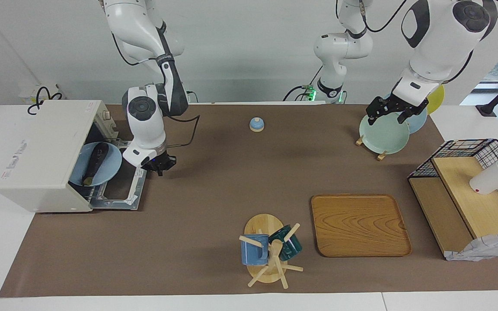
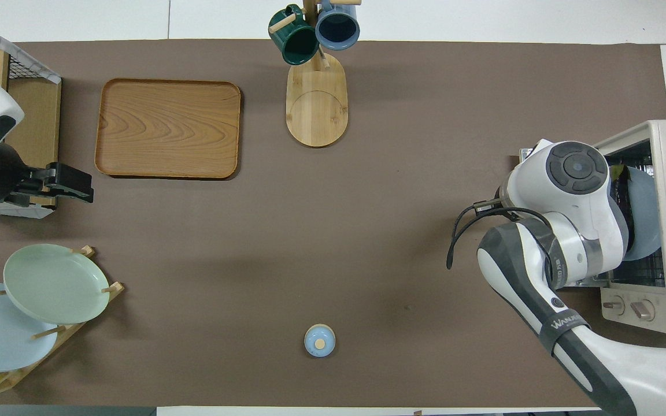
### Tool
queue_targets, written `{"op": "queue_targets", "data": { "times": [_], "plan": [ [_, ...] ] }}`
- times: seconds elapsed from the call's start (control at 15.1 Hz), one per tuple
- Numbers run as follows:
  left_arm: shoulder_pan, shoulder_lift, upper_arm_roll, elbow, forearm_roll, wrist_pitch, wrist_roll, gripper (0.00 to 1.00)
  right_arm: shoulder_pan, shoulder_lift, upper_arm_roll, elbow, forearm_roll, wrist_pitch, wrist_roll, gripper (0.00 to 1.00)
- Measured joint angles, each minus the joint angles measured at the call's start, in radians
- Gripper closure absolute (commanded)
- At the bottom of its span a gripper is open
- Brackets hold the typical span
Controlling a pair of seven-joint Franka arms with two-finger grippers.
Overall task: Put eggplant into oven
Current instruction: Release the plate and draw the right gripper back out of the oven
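The right pincer [image 1: 159, 166] is pressed together on nothing and hangs low over the outer edge of the oven's dropped door [image 1: 117, 190], just off the mouth of the oven [image 1: 41, 151]. Its tips pinch nothing, which fits a hand that has let go of its load and stands clear of the opening. In the overhead view the pincer itself is hidden under the right arm's wrist.

At about nine o'clock from that pincer in the facing view, the eggplant [image 1: 94, 160] lies lengthwise on a blue plate [image 1: 110, 169]. The plate sits in the oven's mouth, partly inside, its rim sticking out over the door. Plate and eggplant look to have gone in together, the plate serving as a carrier so the slim, glossy vegetable need not be gripped directly. By my judgement the task is all but met; the door is still down and the plate may want pushing deeper.

Toward the left arm's end of the surface, the left pincer [image 1: 391, 113] waits with its fingers spread high up, off to the side of the green plate [image 1: 383, 134] in the plate rack, well apart from the oven and taking no part in this step.
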Motion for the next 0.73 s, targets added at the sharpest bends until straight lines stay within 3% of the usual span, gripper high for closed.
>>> {"op": "queue_targets", "data": {
  "times": [0.73],
  "plan": [
    [0.000, 0.000, 0.000, 0.000, 0.000, 0.000, 0.000, 0.00, -0.045, 0.046, -0.002, -0.043, -0.136, 0.052, -0.001, 1.00]
  ]
}}
